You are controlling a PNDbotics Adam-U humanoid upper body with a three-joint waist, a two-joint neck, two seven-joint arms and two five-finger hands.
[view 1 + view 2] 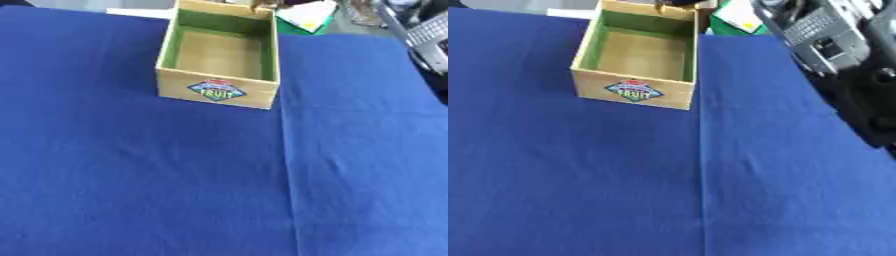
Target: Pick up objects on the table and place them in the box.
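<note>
While a hand is only partly seen and finger states cannot be told, the empty box (pixel 219 92) at upper centre awaits objects, none visible on the blue cloth (pixel 175 190); locating one is judged next

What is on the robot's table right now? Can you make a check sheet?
Surface: blue cloth with a straight crease running down it.
Job's things: wooden box, green inside, fruit label on the front, nothing in it; nothing to pick up seen.
Clutter: green and white thing behind the box.
Hands: one partly seen at the upper right.
Cables: nothing seen.
Surroundings: grey and black robot arm at the upper right.
</note>
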